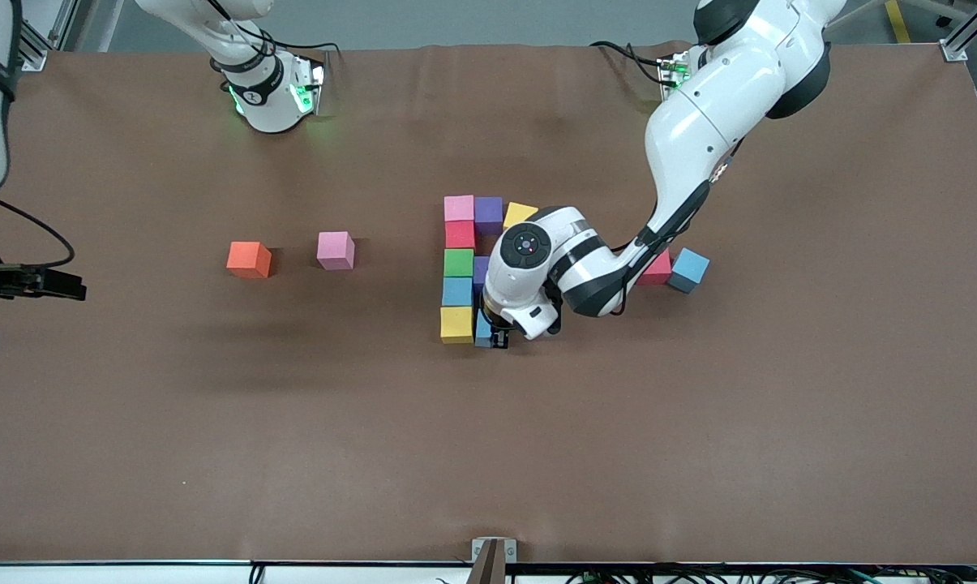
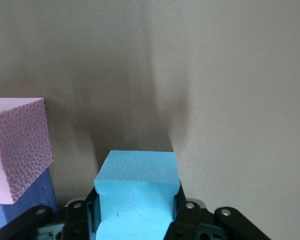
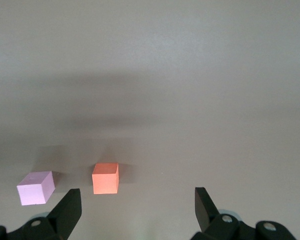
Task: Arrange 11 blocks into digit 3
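A column of blocks runs pink, red, green, light blue, yellow. A purple block and a yellow block sit beside the pink one. Another purple block is partly hidden under the left hand. My left gripper is shut on a light blue block, held low beside the column's yellow end block. My right gripper is open and empty, high over the right arm's end of the table.
A loose pink block and the orange cube sit toward the right arm's end; both show in the right wrist view. A red block and a light blue block lie by the left arm's forearm.
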